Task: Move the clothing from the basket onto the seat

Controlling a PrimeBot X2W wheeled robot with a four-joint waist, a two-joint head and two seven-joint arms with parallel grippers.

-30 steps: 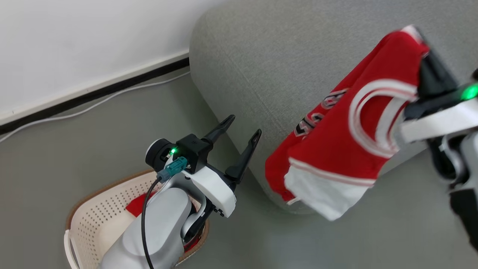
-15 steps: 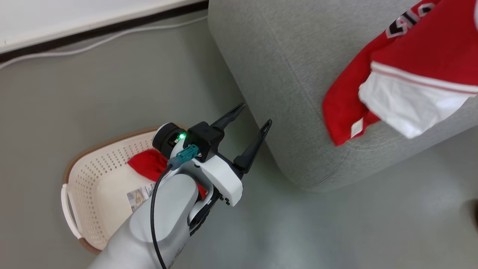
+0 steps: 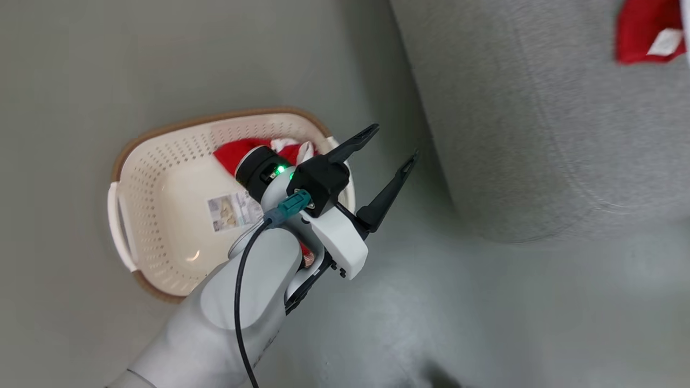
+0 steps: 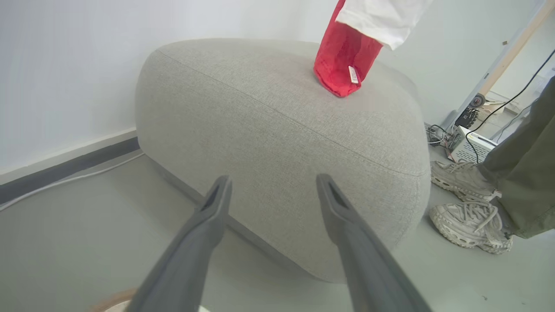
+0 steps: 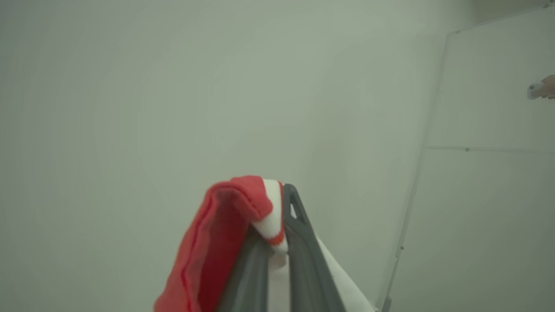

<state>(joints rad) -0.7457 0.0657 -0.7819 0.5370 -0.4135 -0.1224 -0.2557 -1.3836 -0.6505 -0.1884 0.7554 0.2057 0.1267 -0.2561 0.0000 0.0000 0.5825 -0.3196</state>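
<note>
One red garment [image 3: 245, 152] lies at the far end of the cream basket [image 3: 161, 161], partly hidden behind my left wrist. My left gripper [image 3: 392, 144] is open and empty, held above the floor between the basket and the grey seat [image 3: 539, 134]. In the left wrist view the left gripper [image 4: 273, 182] points at the seat [image 4: 282, 130]. The other red garment [image 4: 342, 65], with a white panel, hangs down and its lower end touches the seat top. My right gripper [image 5: 277, 216] is shut on that garment's [image 5: 217, 242] red fabric and white trim. Its corner [image 3: 647, 32] shows over the seat.
A person's grey shoes [image 4: 466, 208] and olive trouser leg [image 4: 524, 173] stand right of the seat, with cables and a box [image 4: 470, 145] behind. A wall and dark baseboard [image 4: 65, 171] run on the left. A hand [image 5: 544, 86] shows at the right edge.
The head camera has swung down toward the basket, shifting the whole picture. The held garment has moved from the seat's front edge to over its top. My left gripper stays open.
</note>
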